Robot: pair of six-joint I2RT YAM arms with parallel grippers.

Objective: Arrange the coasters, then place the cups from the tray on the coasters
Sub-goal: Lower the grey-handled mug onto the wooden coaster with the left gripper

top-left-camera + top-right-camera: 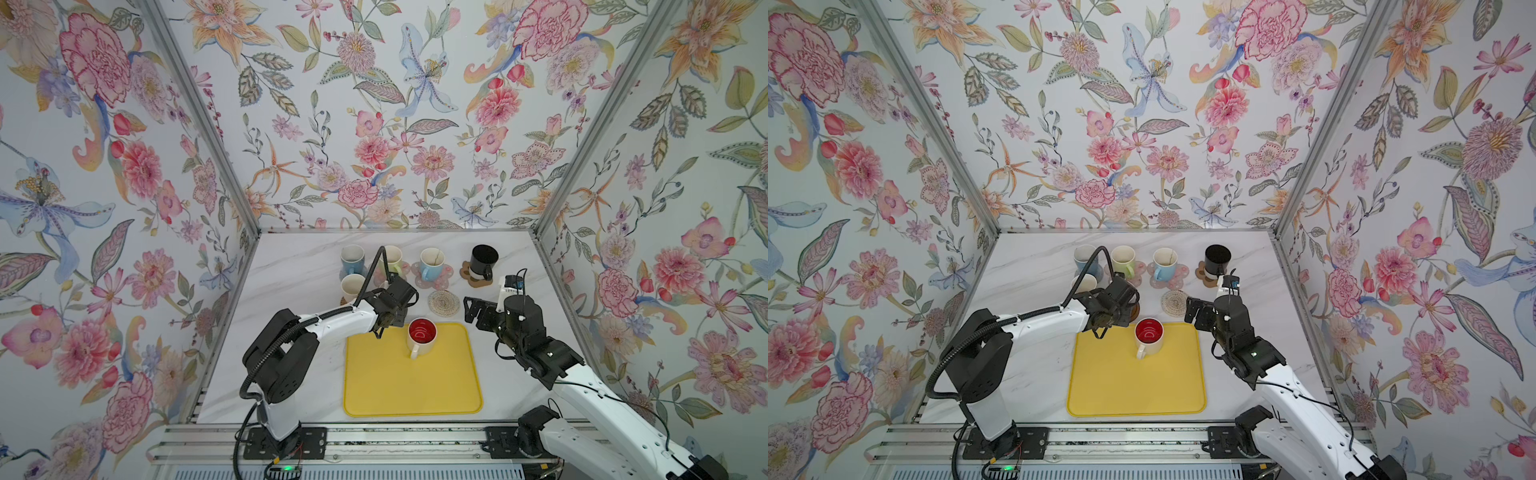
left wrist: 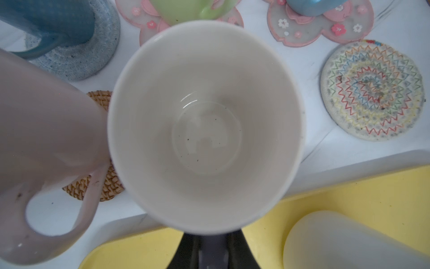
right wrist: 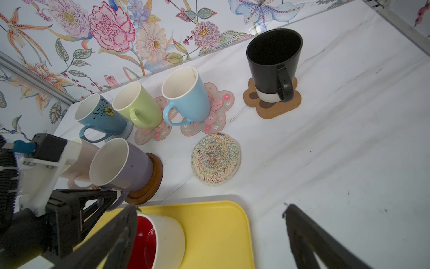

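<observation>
My left gripper [image 1: 394, 300] [image 2: 209, 246] is shut on the handle of the lilac cup [image 3: 121, 163] [image 2: 204, 125], which stands on the dark wooden disc coaster [image 3: 152, 184]. In both top views the arm hides that cup. A white cup with a red inside [image 1: 422, 336] [image 1: 1148, 336] [image 3: 162, 242] stands alone at the far edge of the yellow tray [image 1: 411, 386] [image 1: 1133, 390]. To the tray's right, my right gripper [image 1: 471, 309] [image 3: 209, 230] hangs open and empty. The cream rope spiral coaster [image 1: 444, 302] [image 3: 216, 159] [image 2: 372, 90] lies bare.
Along the back stand a dark blue cup [image 1: 352, 257] on grey-blue knit, a green cup [image 1: 392, 257] and a light blue cup [image 1: 430, 262] on pink flower coasters, and a black cup [image 1: 484, 258] on the brown paw. A pale pink cup [image 1: 353, 286] stands on rattan [image 2: 102, 186].
</observation>
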